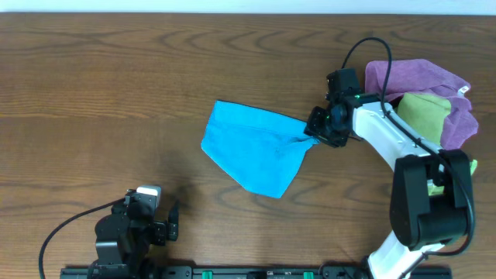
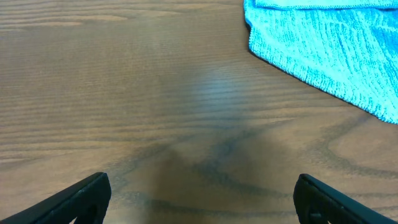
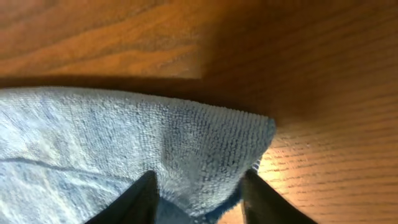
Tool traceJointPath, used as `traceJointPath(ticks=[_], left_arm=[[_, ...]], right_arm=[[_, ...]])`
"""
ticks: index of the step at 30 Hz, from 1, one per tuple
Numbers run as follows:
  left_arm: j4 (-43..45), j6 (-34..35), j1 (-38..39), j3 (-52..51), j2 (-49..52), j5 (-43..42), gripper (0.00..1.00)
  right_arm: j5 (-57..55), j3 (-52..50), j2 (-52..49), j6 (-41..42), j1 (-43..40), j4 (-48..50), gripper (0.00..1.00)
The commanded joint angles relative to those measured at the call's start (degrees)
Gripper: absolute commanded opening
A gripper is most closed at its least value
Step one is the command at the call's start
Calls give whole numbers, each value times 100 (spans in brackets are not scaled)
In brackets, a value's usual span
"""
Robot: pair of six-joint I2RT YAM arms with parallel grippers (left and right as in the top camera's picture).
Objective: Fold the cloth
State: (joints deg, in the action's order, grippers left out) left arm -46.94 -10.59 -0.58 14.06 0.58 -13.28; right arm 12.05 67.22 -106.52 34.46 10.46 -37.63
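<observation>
Watching through: the overhead and both wrist cameras, reading the worktop [image 1: 93,93] left to right.
left hand [image 1: 172,221]: I see it at the near-left edge, low over bare wood, its 2 fingers spread wide with nothing between them.
left wrist view: the cloth [image 2: 323,50] shows only in the top-right corner, well apart from my fingers.
cloth: sky-blue, lying near the middle of the worktop, mostly flat in a rough wedge, with its right corner tapering to a puckered point.
right hand [image 1: 314,133]: narrowed onto that right corner. In the wrist view, fabric bunches between the fingers [image 3: 142,199] and touches both, so I read it as holding the cloth.
purple cloth [image 1: 411,76]: crumpled at the far right, beyond my right arm.
lime-green cloth [image 1: 425,112]: lying on the purple cloth, partly hidden by the arm.
</observation>
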Motion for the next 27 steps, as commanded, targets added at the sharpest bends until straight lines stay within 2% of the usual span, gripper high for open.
traceJointPath(ticks=[1, 4, 6, 7, 8, 9, 14, 20, 21, 23, 25, 27], left_arm=[[-254, -122, 28, -85, -37, 33, 95], [-254, -120, 28, -85, -37, 33, 95], [-254, -120, 28, -85, -37, 33, 95], [-254, -120, 28, -85, -37, 33, 95], [-254, -120, 28, -85, -37, 33, 95], [-254, -120, 28, -85, -37, 33, 95], [-254, -120, 28, -85, -37, 33, 95], [-254, -120, 28, -85, -37, 33, 95], [-254, -120, 28, -85, -37, 33, 95], [-254, -120, 28, -85, -37, 33, 95], [-254, -122, 28, -85, -37, 33, 95], [-254, -122, 28, -85, -37, 33, 95]], right_arm=[[17, 26, -76, 68, -52, 66, 37], [-4, 26, -116, 68, -52, 114, 31], [-33, 26, -142, 63, -52, 164, 24], [-96, 26, -144, 61, -52, 214, 17], [-173, 26, -142, 9, -52, 332, 5], [-170, 26, -138, -87, -52, 505, 1], [-299, 26, -140, -74, -68, 1550, 1], [-1272, 26, -140, -59, -70, 2371, 1], [-1388, 26, -140, -46, -70, 2481, 2], [-1692, 26, -140, 140, -70, 2651, 29], [-1926, 26, -140, 216, -70, 2780, 46], [-1978, 28, -138, 214, -70, 2804, 52]])
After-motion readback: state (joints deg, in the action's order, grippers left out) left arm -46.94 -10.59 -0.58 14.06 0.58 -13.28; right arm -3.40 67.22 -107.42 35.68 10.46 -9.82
